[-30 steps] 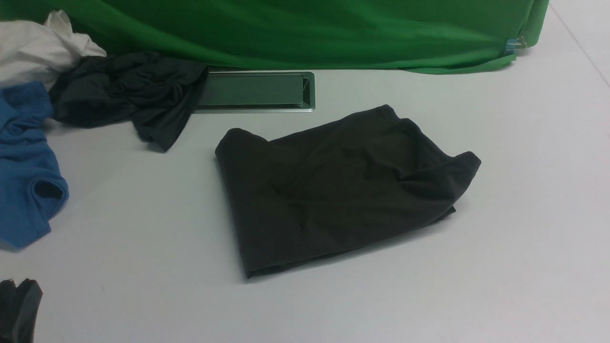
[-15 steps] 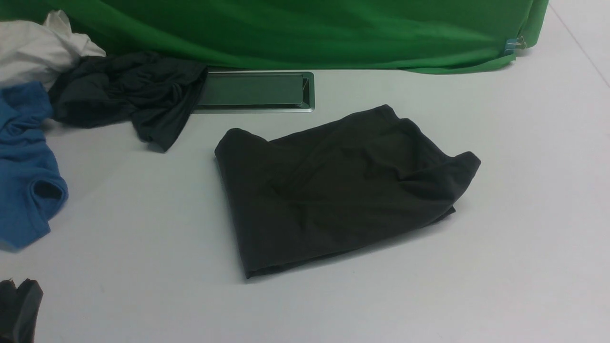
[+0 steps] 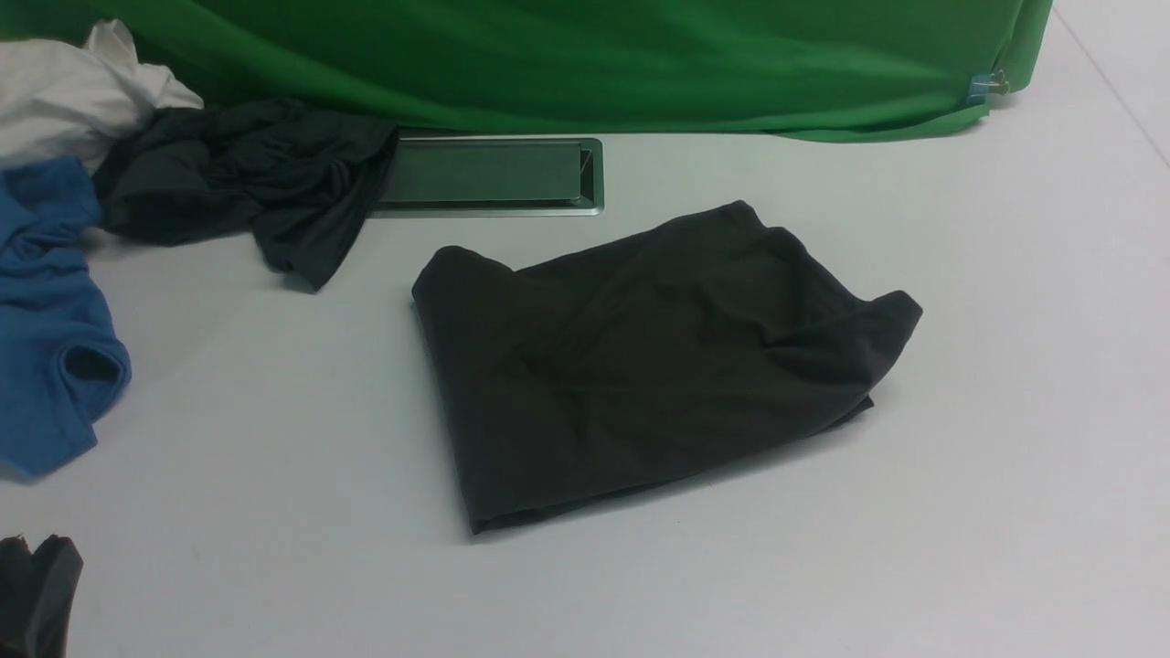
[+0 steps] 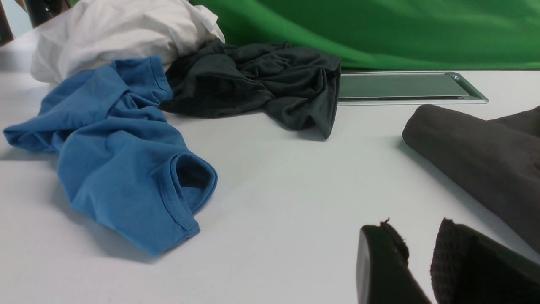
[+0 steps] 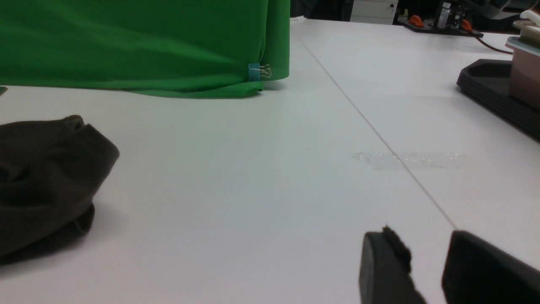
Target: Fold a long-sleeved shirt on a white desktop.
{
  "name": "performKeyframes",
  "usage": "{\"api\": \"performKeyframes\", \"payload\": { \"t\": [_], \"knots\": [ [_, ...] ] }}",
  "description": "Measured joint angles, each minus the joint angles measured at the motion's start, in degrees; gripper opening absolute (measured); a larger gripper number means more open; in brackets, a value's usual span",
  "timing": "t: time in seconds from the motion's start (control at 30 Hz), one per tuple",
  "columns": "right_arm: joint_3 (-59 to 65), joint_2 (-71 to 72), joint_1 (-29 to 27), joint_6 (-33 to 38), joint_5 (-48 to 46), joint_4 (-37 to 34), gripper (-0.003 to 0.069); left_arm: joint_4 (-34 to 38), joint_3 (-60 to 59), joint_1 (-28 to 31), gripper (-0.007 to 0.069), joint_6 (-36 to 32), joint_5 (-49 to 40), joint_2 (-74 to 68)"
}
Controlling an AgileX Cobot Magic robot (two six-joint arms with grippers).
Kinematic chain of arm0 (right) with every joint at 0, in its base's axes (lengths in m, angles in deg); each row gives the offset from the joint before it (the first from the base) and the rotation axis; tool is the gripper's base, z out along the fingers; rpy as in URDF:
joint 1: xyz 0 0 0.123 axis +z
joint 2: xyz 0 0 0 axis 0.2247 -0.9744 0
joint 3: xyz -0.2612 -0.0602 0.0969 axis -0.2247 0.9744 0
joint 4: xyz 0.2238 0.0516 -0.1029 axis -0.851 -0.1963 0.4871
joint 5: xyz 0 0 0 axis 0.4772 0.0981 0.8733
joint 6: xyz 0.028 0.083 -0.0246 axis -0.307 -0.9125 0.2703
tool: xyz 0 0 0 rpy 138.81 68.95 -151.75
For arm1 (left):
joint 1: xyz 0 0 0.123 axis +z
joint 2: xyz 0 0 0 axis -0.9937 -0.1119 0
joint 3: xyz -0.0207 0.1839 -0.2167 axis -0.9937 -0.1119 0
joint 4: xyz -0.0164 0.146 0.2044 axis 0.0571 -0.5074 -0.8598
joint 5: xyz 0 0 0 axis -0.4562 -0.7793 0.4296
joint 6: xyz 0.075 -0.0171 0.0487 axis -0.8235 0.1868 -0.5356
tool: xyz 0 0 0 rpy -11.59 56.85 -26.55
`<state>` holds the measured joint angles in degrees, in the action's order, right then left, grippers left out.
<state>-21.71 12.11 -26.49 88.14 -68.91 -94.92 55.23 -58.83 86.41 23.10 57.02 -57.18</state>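
The long-sleeved shirt (image 3: 640, 366) lies folded into a rough dark rectangle in the middle of the white desktop (image 3: 274, 411), with no print showing. Its near-left fold shows in the left wrist view (image 4: 485, 160) and its right end in the right wrist view (image 5: 42, 177). My left gripper (image 3: 37, 544) sits at the near left corner, well clear of the shirt; its jaws (image 4: 415, 228) stand apart with nothing between them. My right gripper (image 5: 422, 234) is out of the front view; it hovers over bare table to the right of the shirt, open and holding nothing.
A blue garment (image 3: 46, 347), a smaller dark charcoal garment (image 3: 238, 174) and a white cloth (image 3: 64, 91) are heaped at the far left. The silver-framed slot panel (image 3: 484, 174) lies behind the shirt, below the green backdrop (image 3: 548, 55). A black tray (image 5: 498, 93) stands far right.
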Motion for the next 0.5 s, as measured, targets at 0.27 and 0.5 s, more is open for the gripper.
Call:
{"api": "performKeyframes", "payload": {
  "t": [0.27,0.5],
  "knots": [
    [0.0,0.0,0.0,0.0,0.0,0.0,0.0241,0.0,0.0,0.0,0.0212,0.0,0.0,0.0],
    [0.0,0.0,0.0,0.0,0.0,0.0,0.0241,0.0,0.0,0.0,0.0217,0.0,0.0,0.0]
  ]
}}
